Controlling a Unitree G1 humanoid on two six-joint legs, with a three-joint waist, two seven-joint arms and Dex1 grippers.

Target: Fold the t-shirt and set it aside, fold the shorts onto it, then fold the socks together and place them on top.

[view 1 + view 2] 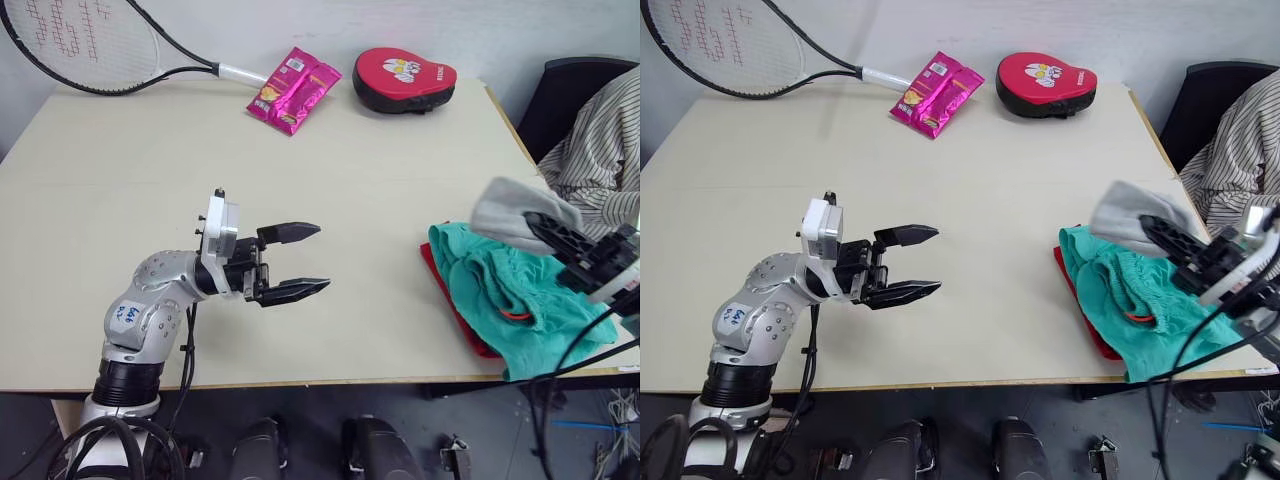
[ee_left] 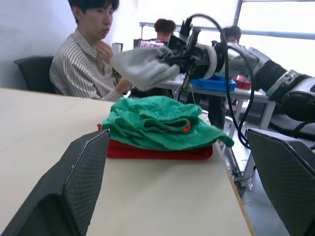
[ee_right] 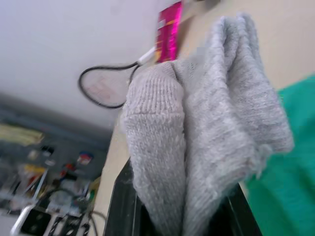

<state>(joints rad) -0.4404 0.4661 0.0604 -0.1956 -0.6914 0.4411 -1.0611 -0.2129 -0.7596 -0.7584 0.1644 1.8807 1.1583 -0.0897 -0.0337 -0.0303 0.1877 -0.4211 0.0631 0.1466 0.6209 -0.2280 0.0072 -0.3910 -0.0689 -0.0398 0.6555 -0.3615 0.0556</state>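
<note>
The folded red t-shirt (image 1: pixel 462 318) lies at the table's right front edge, mostly covered by the teal-green shorts (image 1: pixel 510 295) stacked on it. My right gripper (image 1: pixel 545 232) hangs just above that pile, shut on the light grey socks (image 1: pixel 512 212), which drape folded over its fingers (image 3: pixel 123 206). My left gripper (image 1: pixel 318 260) hovers well above the bare table near the front left, open and empty, pointing right toward the pile (image 2: pixel 157 130).
A tennis racket (image 1: pixel 90 45), a pink snack packet (image 1: pixel 293 90) and a red padded oval pad (image 1: pixel 402 78) lie along the table's far edge. A person in a striped shirt (image 1: pixel 600 150) sits beside the table's right side.
</note>
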